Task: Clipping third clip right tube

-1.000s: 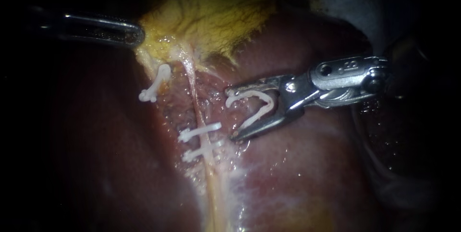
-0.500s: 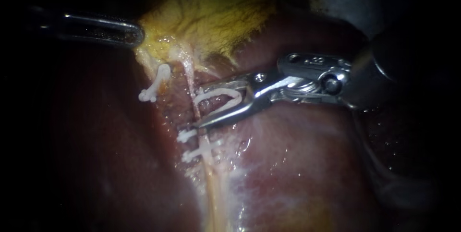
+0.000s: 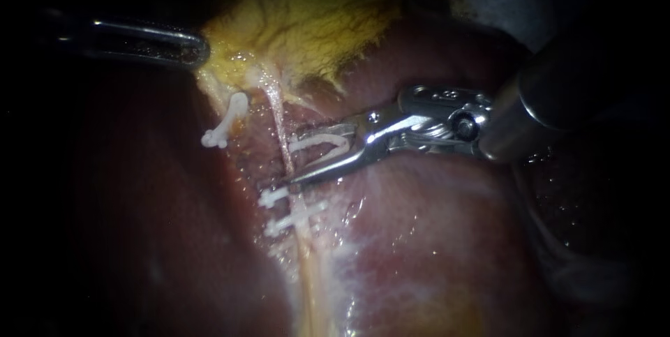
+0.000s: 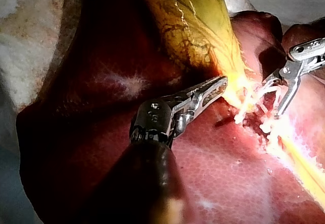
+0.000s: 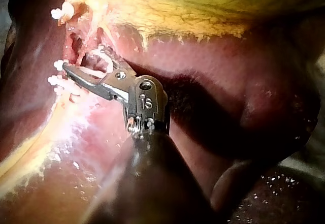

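Observation:
The right tube (image 3: 279, 121) runs pale down from the yellow gallbladder (image 3: 307, 23) over the liver (image 3: 433, 239). It carries two white clips (image 3: 278, 195) (image 3: 293, 218) low down. My right instrument (image 3: 293, 158) comes in from the right, its jaws still partly open around an open white clip (image 3: 322, 143) that straddles this tube just above the upper clip; the right wrist view shows the same jaws (image 5: 84, 61). My left instrument (image 3: 192, 49) is shut on the gallbladder's edge at upper left, as the left wrist view (image 4: 216, 84) also shows.
Another white clip (image 3: 227, 122) sits on the left tube below the left instrument's tip. Dark red liver (image 3: 139, 225) fills the left and bottom. The right instrument's dark shaft (image 3: 558, 93) crosses the upper right.
My right instrument has moved left with its clip until the jaws straddle the right tube, and the jaws have narrowed. The left instrument has held still.

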Robot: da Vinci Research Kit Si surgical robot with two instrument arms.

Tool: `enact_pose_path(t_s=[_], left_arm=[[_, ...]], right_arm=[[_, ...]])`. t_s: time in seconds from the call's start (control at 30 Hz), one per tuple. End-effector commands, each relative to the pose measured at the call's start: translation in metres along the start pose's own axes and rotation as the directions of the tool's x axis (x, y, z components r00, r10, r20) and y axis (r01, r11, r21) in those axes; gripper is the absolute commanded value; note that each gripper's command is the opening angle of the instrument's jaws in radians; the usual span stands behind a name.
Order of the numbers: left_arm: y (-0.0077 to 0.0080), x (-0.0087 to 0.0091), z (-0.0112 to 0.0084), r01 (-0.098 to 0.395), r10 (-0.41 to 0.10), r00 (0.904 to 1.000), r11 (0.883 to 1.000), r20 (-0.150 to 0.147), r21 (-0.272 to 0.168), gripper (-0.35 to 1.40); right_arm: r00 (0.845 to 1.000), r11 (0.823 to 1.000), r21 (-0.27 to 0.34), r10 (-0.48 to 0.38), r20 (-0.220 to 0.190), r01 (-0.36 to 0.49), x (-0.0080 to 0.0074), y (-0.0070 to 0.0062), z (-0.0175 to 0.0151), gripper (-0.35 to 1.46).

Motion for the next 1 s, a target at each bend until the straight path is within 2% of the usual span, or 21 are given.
enact_pose_path(t_s=[0.03, 0.2, 0.3, 0.53, 0.73, 1.0], left_arm=[[0.0, 0.0, 0.0, 0.0, 0.0, 1.0, 1.0, 0.0, 0.0, -0.35], [0.0, 0.0, 0.0, 0.0, 0.0, 1.0, 1.0, 0.0, 0.0, -0.35], [0.0, 0.0, 0.0, 0.0, 0.0, 1.0, 1.0, 0.0, 0.0, -0.35], [0.0, 0.0, 0.0, 0.0, 0.0, 1.0, 1.0, 0.0, 0.0, -0.35], [0.0, 0.0, 0.0, 0.0, 0.0, 1.0, 1.0, 0.0, 0.0, -0.35], [0.0, 0.0, 0.0, 0.0, 0.0, 1.0, 1.0, 0.0, 0.0, -0.35]], right_arm=[[1.0, 1.0, 0.01, 0.009, -0.018, -0.009, 0.0001, 0.0, 0.0002, 0.54], [0.993, 0.993, 0.101, 0.069, -0.097, -0.059, 0.0005, 0.0001, 0.0011, 0.54], [0.988, 0.985, 0.154, 0.093, -0.125, -0.073, 0.0007, -0.0002, 0.0014, 0.54], [0.982, 0.964, 0.252, 0.121, -0.144, -0.082, 0.0011, -0.0016, 0.0017, 0.53], [0.981, 0.962, 0.258, 0.133, -0.141, -0.094, 0.0019, -0.0025, 0.0016, 0.49], [0.977, 0.963, 0.246, 0.153, -0.148, -0.114, 0.0021, -0.0021, 0.0016, 0.26]])
